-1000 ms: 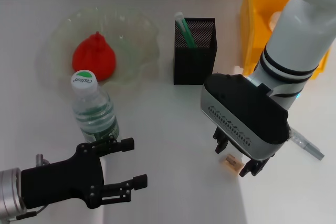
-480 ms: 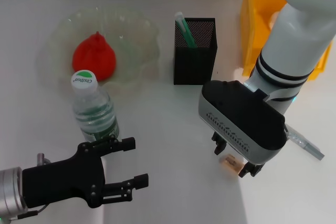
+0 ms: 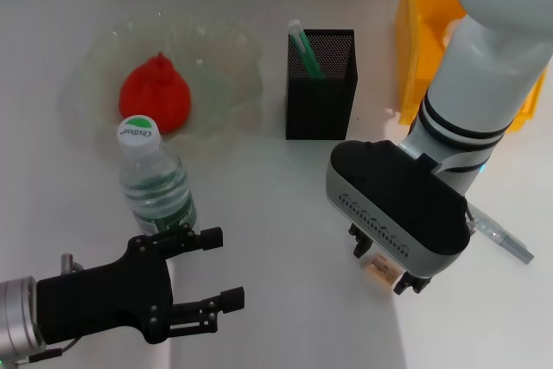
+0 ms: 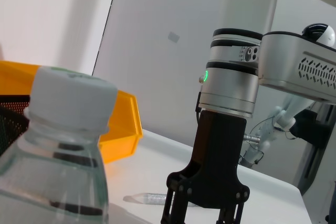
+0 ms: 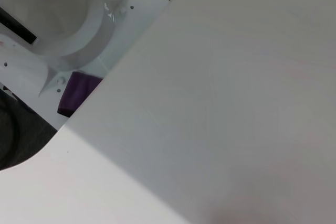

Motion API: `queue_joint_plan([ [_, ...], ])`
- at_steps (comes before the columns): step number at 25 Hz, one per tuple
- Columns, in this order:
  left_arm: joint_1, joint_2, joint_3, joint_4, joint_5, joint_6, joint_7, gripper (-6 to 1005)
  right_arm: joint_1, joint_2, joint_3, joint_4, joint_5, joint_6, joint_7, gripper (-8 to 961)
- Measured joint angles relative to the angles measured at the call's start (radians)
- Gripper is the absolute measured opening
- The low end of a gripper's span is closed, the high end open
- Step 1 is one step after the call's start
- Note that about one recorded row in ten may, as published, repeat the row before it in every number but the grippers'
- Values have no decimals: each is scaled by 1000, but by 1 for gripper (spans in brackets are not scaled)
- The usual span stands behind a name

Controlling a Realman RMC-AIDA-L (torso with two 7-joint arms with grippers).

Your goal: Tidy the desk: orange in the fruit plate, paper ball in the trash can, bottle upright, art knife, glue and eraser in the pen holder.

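A: Start with the biggest. Why does the trash can [image 3: 428, 32] sit so far out?

B: It stands on the bench [image 3: 276, 213] well beyond the right gripper [image 3: 380, 267], next to the pen holder [image 3: 320, 84]. One can only. I see a pale patch through its wall, but cannot tell whether that is the paper ball.

A: And the fruit plate [image 3: 220, 54]?

B: One plate, out beyond the left gripper [image 3: 203, 278], with the single orange [image 3: 155, 94] lying in it. That part looks done, by my judgement.

A: The pen holder?

B: One, upright, beyond the right gripper's fingers, with one green stick poking out of it. It seems placed within reach for dropping small things in from above.

A: The bottle [image 3: 154, 181]?

B: One, standing upright with its cap on top, just beyond the left gripper's fingers [image 3: 197, 238], which are spread apart and hold nothing. That arm looks idle.

A: So the right arm is the one at work?

B: Yes. It points straight down over the one eraser [image 3: 378, 266], which lies on the bench between the fingers. They straddle it; whether they already press it, I cannot tell.

A: Anything else?

B: One clear tube-like item [image 3: 501, 238] lies on the bench just off to the outer side of the right gripper. Glue or knife, I cannot say.
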Motion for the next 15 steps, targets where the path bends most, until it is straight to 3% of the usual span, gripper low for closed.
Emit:
queue_joint_plan([
  [14,-1,0,0,-1,0,0,0,842,-9,0,-12,-3,-2,11,15,502],
  [15,-1,0,0,-1,0,0,0,842,-9,0,-12,-3,-2,11,15,467],
])
